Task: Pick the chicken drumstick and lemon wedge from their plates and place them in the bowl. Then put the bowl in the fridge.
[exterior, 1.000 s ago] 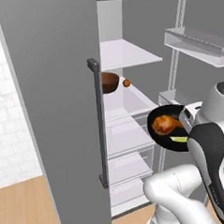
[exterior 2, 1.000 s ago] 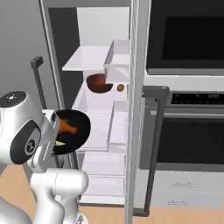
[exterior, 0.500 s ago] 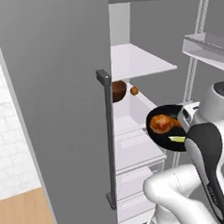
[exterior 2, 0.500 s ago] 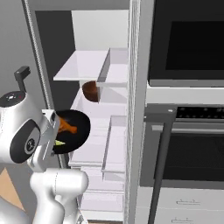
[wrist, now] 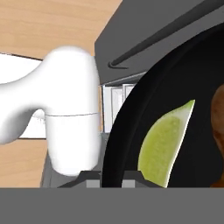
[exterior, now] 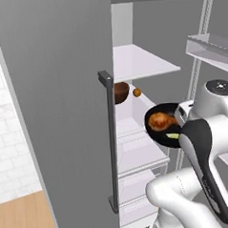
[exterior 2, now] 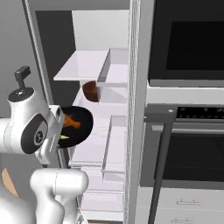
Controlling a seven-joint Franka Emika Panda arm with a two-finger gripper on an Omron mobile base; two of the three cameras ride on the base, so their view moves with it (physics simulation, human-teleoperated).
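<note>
My gripper (wrist: 112, 176) is shut on the rim of the black bowl (exterior: 161, 132), which hangs level in front of the open fridge (exterior: 54, 115), at the height of its middle shelves. Inside the bowl (exterior 2: 81, 131) lie the orange-brown chicken drumstick (exterior: 159, 121) and, nearer the hand, the pale yellow-green lemon wedge (exterior: 172, 136). The hand view has the wedge (wrist: 168, 144) close up, with the drumstick (wrist: 218, 118) at the right edge. The plates are out of view.
A small brown bowl (exterior: 121, 91) and a small brown round thing (exterior: 137, 92) sit on a fridge shelf just beyond the black bowl. The open door with its dark handle (exterior: 110, 145) stands on the left. A black wall oven (exterior 2: 188, 48) flanks the fridge on the right.
The whole picture has shifted and the fridge looms larger: the base has driven closer. The black bowl stays in my grip with the drumstick and wedge in it.
</note>
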